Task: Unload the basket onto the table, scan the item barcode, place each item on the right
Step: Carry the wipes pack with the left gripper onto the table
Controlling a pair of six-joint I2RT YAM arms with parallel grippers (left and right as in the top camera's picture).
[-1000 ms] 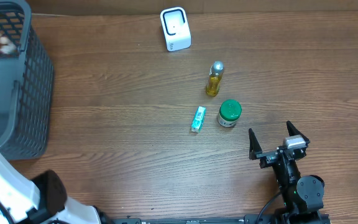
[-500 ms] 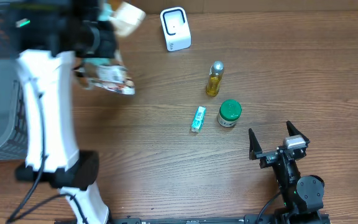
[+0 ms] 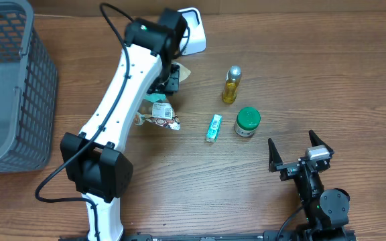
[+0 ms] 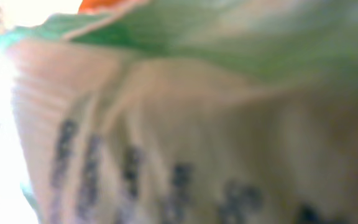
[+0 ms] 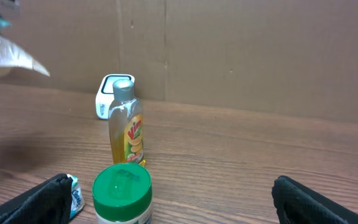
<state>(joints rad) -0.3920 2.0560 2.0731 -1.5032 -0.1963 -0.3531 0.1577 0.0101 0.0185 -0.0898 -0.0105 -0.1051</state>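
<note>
My left gripper (image 3: 169, 79) is shut on a crinkly snack packet (image 3: 160, 116), holding it above the table just in front and left of the white scanner (image 3: 189, 31). The left wrist view is filled by the blurred packet (image 4: 197, 137): beige with dark bar-like marks and a green top, and no fingers show there. The right wrist view catches a corner of the packet (image 5: 8, 56) at the top left and the scanner (image 5: 110, 93) at the back. My right gripper (image 3: 300, 151) (image 5: 173, 202) stands open near the front right edge, holding nothing.
A yellow bottle (image 3: 231, 86) (image 5: 126, 134), a green-lidded jar (image 3: 247, 122) (image 5: 122, 193) and a small teal packet (image 3: 213, 127) (image 5: 75, 196) sit mid-table, ahead of the right gripper. A grey mesh basket (image 3: 19, 87) stands at the far left.
The left arm swung from the basket rightwards with the snack packet, and now holds it near the scanner. The right arm has not moved.
</note>
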